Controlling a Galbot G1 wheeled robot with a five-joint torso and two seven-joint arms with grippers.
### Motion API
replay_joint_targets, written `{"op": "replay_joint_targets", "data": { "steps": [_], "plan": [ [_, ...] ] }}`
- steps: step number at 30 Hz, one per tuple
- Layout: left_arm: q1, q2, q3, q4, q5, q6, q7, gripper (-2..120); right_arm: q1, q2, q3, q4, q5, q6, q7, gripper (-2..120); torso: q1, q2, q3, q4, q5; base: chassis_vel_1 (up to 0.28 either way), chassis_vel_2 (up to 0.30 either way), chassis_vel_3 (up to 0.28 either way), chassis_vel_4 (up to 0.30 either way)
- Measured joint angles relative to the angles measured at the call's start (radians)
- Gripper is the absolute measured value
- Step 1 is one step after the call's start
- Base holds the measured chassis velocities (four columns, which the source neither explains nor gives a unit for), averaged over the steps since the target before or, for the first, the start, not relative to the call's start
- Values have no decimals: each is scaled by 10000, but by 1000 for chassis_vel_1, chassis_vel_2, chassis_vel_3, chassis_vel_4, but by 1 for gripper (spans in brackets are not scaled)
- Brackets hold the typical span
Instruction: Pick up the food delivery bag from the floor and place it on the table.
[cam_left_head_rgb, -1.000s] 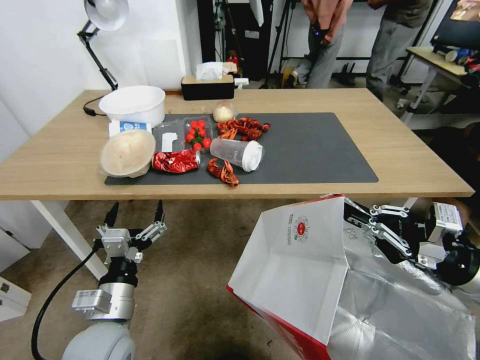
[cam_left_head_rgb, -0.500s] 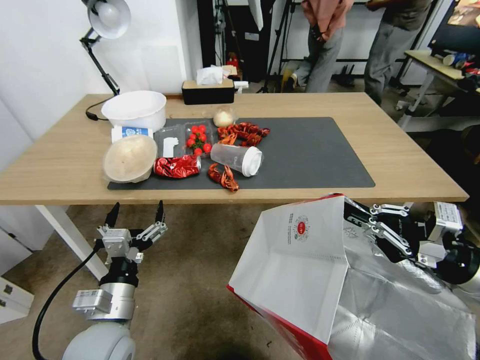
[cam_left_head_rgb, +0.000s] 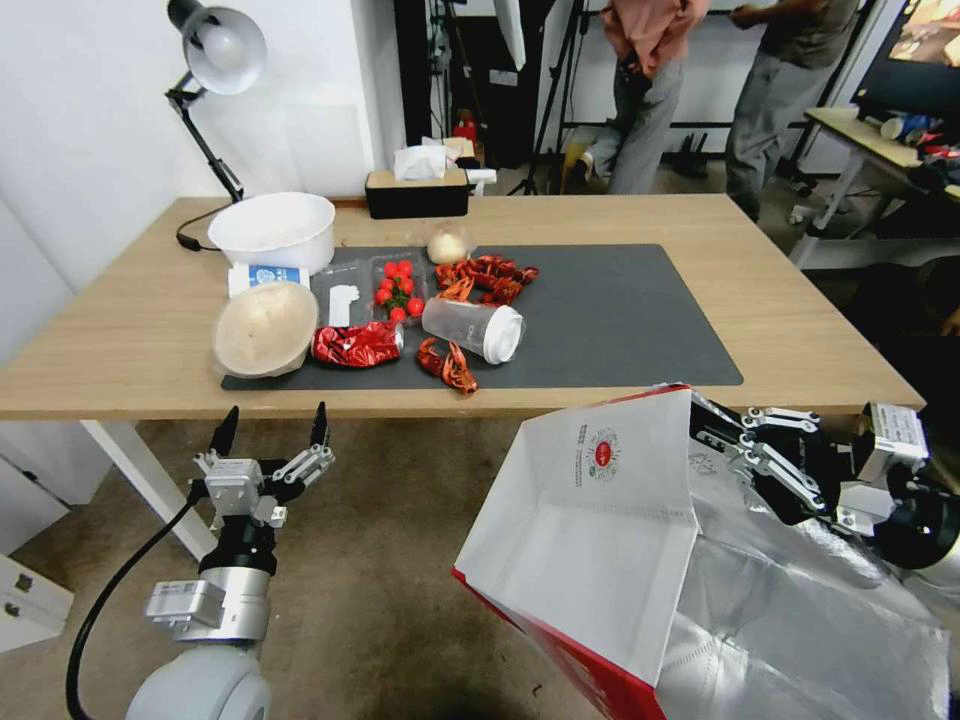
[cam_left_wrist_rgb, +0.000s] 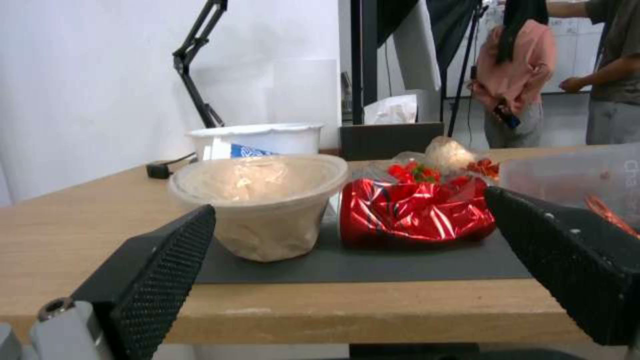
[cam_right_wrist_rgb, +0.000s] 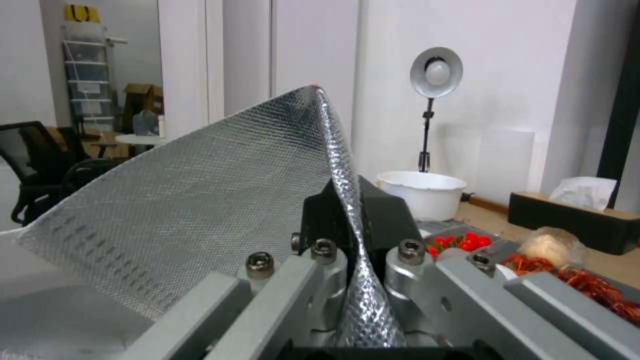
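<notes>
The food delivery bag (cam_left_head_rgb: 600, 540), white with a small red logo and silver foil lining, hangs tilted above the floor (cam_left_head_rgb: 380, 600) at my lower right, in front of the table (cam_left_head_rgb: 800, 330). My right gripper (cam_left_head_rgb: 712, 432) is shut on the bag's foil rim (cam_right_wrist_rgb: 347, 210), the lining pinched between its fingers. My left gripper (cam_left_head_rgb: 270, 425) stands open at the lower left, just below the table's front edge, holding nothing; its fingers (cam_left_wrist_rgb: 160, 270) frame the table's dishes.
On the dark grey mat (cam_left_head_rgb: 620, 310) lie a beige bowl (cam_left_head_rgb: 265, 328), crumpled red drink can, tipped plastic cup (cam_left_head_rgb: 475, 328), tomatoes and crayfish. A white bowl (cam_left_head_rgb: 272, 230), tissue box (cam_left_head_rgb: 415, 192) and lamp (cam_left_head_rgb: 215, 50) stand behind. The mat's right half is bare.
The head view has shifted, so the table sits lower in the picture. The bag and both grippers keep their places in the view.
</notes>
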Motion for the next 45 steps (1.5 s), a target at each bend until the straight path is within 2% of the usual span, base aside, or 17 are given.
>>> {"op": "replay_joint_targets", "data": {
  "steps": [10,18,32,37,45],
  "plan": [
    [-155,42,16,109,-34,-279,109,100,52,-5,41,-16,13,0,13,0,208,488,281,0,0,0,0,0,0],
    [-160,2,48,113,-35,-392,166,100,27,76,2,-30,-40,23,-13,0,304,705,402,0,-1,0,0,0,0],
    [-232,36,63,100,-46,-440,215,100,143,2,-26,41,261,17,292,0,310,710,405,1,0,0,0,0,0],
    [-221,49,43,107,-52,-412,210,100,317,-202,-120,84,692,11,731,0,299,688,393,1,0,0,0,0,0],
    [-286,76,235,199,-3,-334,301,100,687,-513,-327,648,1794,52,2669,0,289,660,377,3,0,0,0,0,0]
  ]
}}
